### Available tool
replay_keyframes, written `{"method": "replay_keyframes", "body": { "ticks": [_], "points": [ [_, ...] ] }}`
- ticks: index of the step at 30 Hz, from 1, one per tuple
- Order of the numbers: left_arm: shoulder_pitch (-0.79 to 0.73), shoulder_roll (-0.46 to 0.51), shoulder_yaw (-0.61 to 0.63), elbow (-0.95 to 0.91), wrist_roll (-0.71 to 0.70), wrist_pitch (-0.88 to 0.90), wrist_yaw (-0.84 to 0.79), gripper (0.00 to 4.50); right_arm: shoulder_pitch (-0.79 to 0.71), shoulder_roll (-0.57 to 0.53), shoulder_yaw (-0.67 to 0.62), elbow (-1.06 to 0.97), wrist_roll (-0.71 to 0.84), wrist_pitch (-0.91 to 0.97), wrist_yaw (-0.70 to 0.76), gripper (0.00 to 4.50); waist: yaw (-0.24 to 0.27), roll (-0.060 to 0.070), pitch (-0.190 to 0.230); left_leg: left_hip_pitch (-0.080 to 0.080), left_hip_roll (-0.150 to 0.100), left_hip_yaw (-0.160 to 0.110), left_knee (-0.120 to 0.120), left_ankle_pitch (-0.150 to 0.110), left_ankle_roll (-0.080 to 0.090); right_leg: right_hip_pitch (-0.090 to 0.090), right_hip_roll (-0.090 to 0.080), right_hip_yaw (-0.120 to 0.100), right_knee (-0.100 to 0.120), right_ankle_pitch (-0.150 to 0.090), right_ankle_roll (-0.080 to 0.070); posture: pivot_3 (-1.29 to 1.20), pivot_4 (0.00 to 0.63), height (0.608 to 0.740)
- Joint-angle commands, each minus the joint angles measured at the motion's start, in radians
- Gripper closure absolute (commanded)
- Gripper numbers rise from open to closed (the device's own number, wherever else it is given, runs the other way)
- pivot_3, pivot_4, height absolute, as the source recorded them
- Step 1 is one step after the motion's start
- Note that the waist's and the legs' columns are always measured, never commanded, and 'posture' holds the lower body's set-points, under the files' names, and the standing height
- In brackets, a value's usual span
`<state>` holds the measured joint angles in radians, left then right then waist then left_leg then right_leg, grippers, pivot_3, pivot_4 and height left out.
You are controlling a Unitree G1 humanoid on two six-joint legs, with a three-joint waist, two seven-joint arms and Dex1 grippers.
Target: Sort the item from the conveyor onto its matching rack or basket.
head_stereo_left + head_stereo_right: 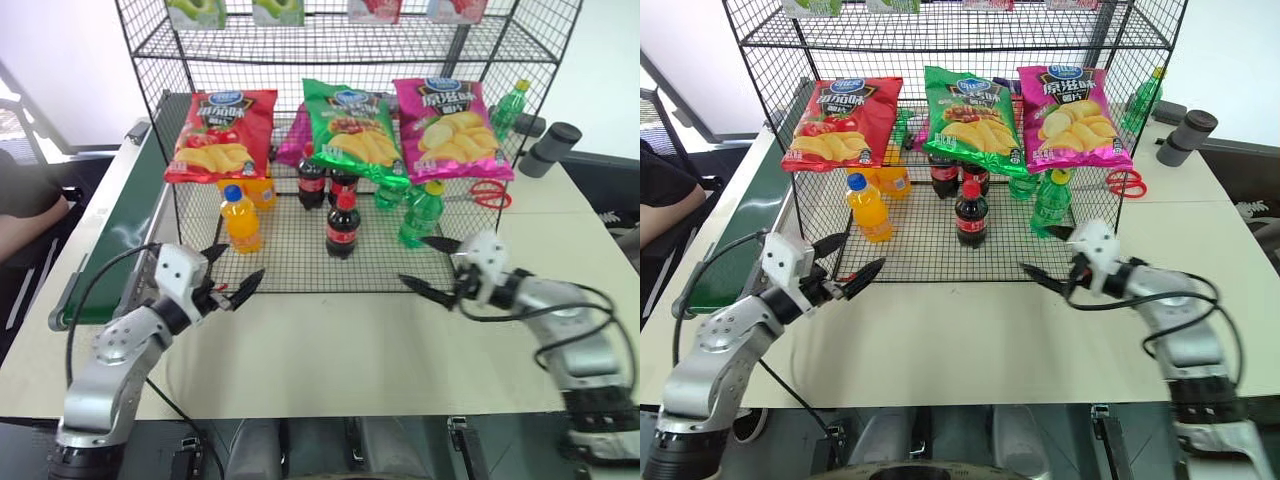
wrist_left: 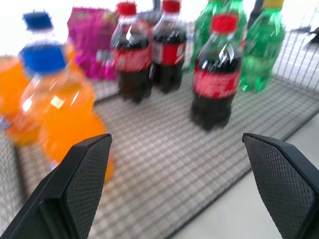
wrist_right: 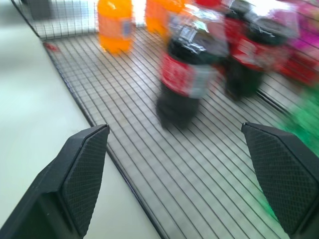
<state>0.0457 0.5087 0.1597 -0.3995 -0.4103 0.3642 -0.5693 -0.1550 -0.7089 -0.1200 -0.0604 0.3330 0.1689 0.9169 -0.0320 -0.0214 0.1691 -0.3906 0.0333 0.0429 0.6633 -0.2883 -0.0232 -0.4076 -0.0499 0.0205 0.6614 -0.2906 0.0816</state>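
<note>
The item, a small cola bottle (image 1: 343, 226) with a red cap and label, stands upright at the front middle of the rack's (image 1: 290, 268) mesh floor, free of both grippers. Two similar cola bottles (image 1: 312, 180) stand behind it. My left gripper (image 1: 245, 259) hangs open and empty just outside the rack's front left, and in its wrist view the cola bottle (image 2: 215, 79) stands beyond it. My right gripper (image 1: 411, 259) is open and empty in front of the rack's right side, facing the cola bottle (image 3: 184, 74). The conveyor (image 1: 110, 220) runs along the table's left.
Three chip bags (image 1: 222, 135) hang across the rack front. An orange drink bottle (image 1: 241, 218) and green bottles (image 1: 420, 213) share the mesh floor. Red scissors (image 1: 488, 193) and a dark cylinder (image 1: 548, 148) lie right of the rack. A person's arm (image 1: 25, 215) rests at far left.
</note>
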Motion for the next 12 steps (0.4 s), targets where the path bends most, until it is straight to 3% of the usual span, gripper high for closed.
{"method": "replay_keyframes", "body": {
  "ticks": [1,12],
  "points": [
    [0.011,0.027,0.062,-0.005,-0.022,-0.018,-0.026,0.00,0.031,-0.043,-0.110,-0.058,0.068,0.042,0.008,0.08,0.000,0.000,0.000,0.000,0.000,0.000,0.000,0.000,0.000,0.000,0.000,0.000,0.000,0.000,0.000,0.00,0.150,0.734],
    [0.033,0.064,0.091,0.017,-0.024,-0.023,-0.071,0.00,0.071,-0.066,-0.167,-0.043,0.089,0.063,0.028,0.08,0.018,0.000,0.000,0.000,0.000,0.001,0.000,0.000,0.000,0.000,0.001,0.001,0.000,0.000,0.000,0.00,0.150,0.734]
  ]
}}
